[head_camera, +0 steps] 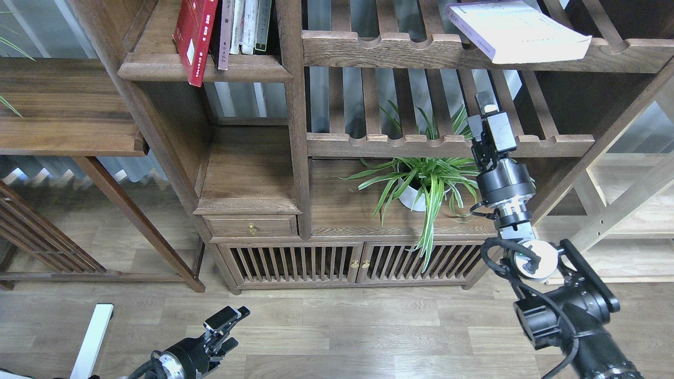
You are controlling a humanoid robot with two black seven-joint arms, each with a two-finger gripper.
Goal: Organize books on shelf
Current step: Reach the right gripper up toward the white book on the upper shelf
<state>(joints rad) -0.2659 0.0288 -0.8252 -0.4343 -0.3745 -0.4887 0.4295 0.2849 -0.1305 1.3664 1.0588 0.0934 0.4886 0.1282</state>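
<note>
The bright red book (194,37) stands leaning at the left of the solid dark shelf (205,69), top left. A dark book (215,31) stands against it, its cover hidden. The thick white-lavender book (518,30) lies flat on the upper slatted shelf, top right, its corner overhanging the rail. My right gripper (487,105) is raised in front of the lower slatted rail, well below that book and empty; its fingers cannot be told apart. My left gripper (227,330) hangs low over the floor, fingers wide open and empty.
Thin pale-spined books (247,26) stand to the right of the dark one. A potted spider plant (421,181) sits on the cabinet top just left of my right arm. A scalloped rail (447,145) runs behind the gripper. A pale rack (621,210) stands at right.
</note>
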